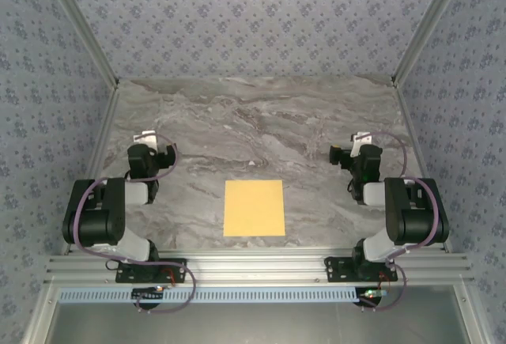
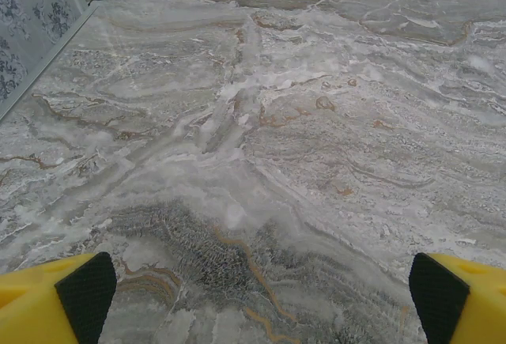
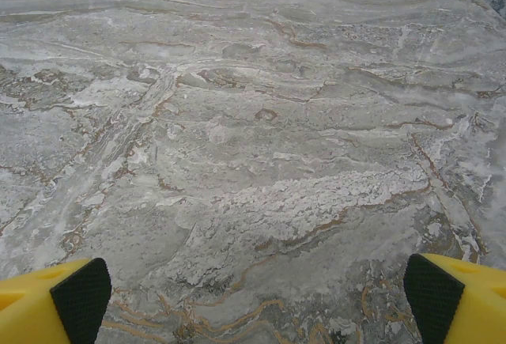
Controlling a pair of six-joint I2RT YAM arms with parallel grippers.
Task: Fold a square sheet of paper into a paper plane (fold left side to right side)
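Right now the square sheet of paper (image 1: 254, 209) lies flat on the table (image 1: 261, 115). It has no fold in it yet, so the job is at its very start.

Everything hangs on where the two tools are from the sheet. The left tool (image 1: 146, 140) is off to the left of the sheet and a bit farther back from it. The right tool (image 1: 361, 141) is off to the right of the sheet and also a bit farther back. Both are well apart from the sheet, and neither one touches it. They look about the same way off, so neither arm is much nearer.

Both tools are spread wide apart and hold nothing. In the left wrist view the black pads (image 2: 85, 296) sit at the two bottom corners with bare table between them. In the right wrist view the pads (image 3: 79, 300) look just the same. Both tools point away from the sheet, toward the far side of the table.

The sheet sits straight, with its left and right edges running from front to back. The fold goes from the left side over to the right side. So I think the left tool should come back and in toward the sheet's left edge, since it is on that side. The right tool could then press down on the right part to keep the sheet from sliding.

The paper is thin and lies flat, so getting under that edge may be hard.
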